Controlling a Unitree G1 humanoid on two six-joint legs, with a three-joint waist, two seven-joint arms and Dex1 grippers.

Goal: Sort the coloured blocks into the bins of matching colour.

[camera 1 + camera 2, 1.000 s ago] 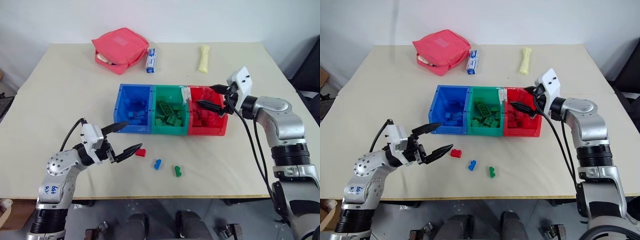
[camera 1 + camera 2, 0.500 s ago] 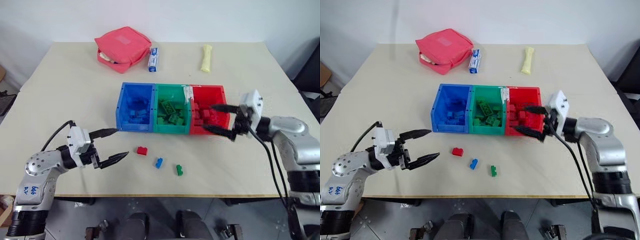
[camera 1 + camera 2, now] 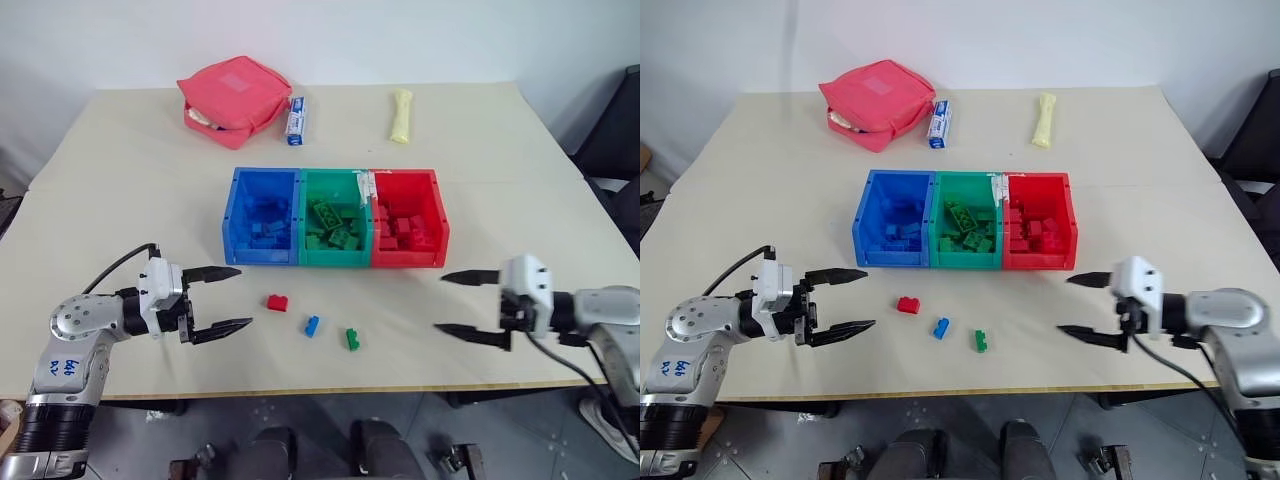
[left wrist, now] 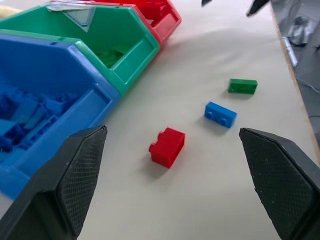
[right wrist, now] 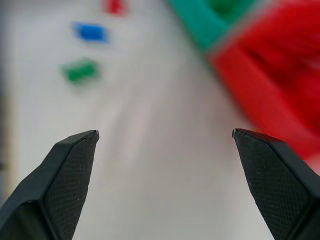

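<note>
Three joined bins stand mid-table: blue bin (image 3: 263, 216), green bin (image 3: 335, 214), red bin (image 3: 408, 214), each holding several blocks of its own colour. In front of them on the table lie a red block (image 3: 278, 302), a blue block (image 3: 313, 326) and a green block (image 3: 352, 339). My left gripper (image 3: 232, 298) hovers open and empty left of the red block, pointing right at it (image 4: 167, 146). My right gripper (image 3: 448, 303) is open and empty at the right front, pointing left, below the red bin and right of the green block (image 5: 80, 70).
A pink-red zipped pouch (image 3: 232, 100), a small blue-white box (image 3: 294, 120) and a pale yellow roll (image 3: 400, 114) lie at the table's far side. The table's front edge runs just below both grippers.
My right gripper has drawn back from over the red bin toward the table's front right, still open. The left gripper shifted slightly left. The camera view has shifted.
</note>
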